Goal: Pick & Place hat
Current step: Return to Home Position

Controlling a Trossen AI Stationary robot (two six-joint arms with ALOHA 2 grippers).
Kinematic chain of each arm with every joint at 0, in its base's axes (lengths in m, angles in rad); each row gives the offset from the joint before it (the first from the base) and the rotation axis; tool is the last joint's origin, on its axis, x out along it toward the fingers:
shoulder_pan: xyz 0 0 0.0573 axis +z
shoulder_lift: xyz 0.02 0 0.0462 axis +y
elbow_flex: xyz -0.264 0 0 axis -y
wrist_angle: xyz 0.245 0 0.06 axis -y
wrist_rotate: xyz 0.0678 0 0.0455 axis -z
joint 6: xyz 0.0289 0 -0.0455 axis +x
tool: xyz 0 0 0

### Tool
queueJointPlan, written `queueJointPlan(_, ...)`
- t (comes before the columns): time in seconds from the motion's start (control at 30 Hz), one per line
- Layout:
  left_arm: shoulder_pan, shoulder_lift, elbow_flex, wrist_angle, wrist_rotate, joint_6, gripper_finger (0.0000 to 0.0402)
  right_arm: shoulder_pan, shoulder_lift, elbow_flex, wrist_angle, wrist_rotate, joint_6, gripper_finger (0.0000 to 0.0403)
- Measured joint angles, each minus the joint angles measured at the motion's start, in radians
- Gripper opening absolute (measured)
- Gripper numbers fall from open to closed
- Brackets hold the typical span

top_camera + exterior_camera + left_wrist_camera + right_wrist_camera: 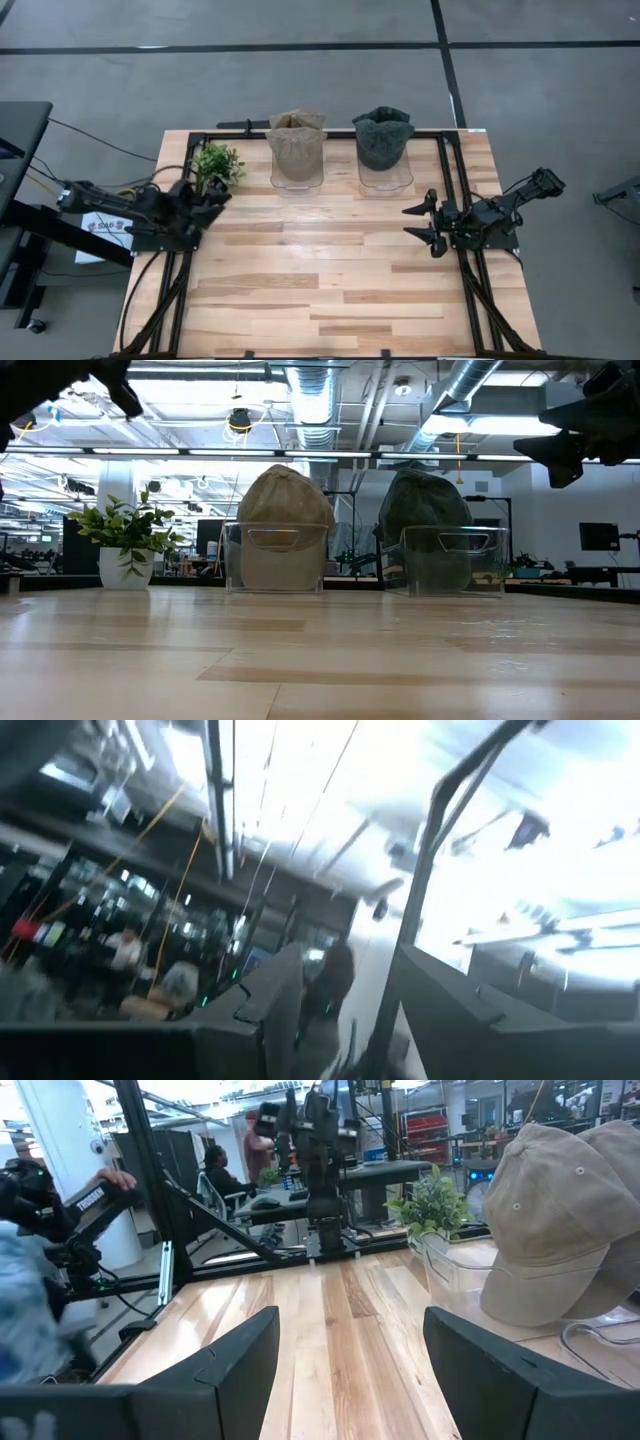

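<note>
Two hats sit over clear plastic stands near the table's far edge: a tan hat [297, 145] [283, 510] [545, 1220] and, to its right, a dark green hat [383, 138] [425, 510]. My left gripper [207, 200] [345, 965] hovers open above the table's left side, beside the plant; its wrist view looks up into the room. My right gripper [425, 225] [350, 1320] is open, raised above the table's right side, with its fingers pointing toward the table's left. Neither gripper touches a hat.
A small potted plant [216, 163] [126, 545] stands at the far left, next to the tan hat's stand. Black frame rails [455, 180] run along the table's left, right and far sides. Bare wood [320, 280] fills the near half. People show beyond the table [215, 1165].
</note>
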Motion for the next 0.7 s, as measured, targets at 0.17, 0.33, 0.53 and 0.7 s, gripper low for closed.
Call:
queueJointPlan(0.17,0.000,-0.125,0.000,0.002,0.000,0.000,0.0161,0.000,0.000,0.000,0.000,0.000,0.000,0.0240)
queueJointPlan(0.33,0.000,-0.191,0.000,0.003,0.000,0.000,0.0161,0.000,0.000,0.000,0.000,0.000,0.000,0.0240)
queueJointPlan(0.53,-0.001,-0.271,0.001,-0.056,0.010,0.147,0.0161,0.000,0.000,0.000,0.000,0.000,0.000,0.0240)
queueJointPlan(0.7,-0.022,-0.356,0.000,-0.522,0.081,0.156,0.0161,0.000,0.000,0.000,-0.001,0.000,0.000,0.0240)
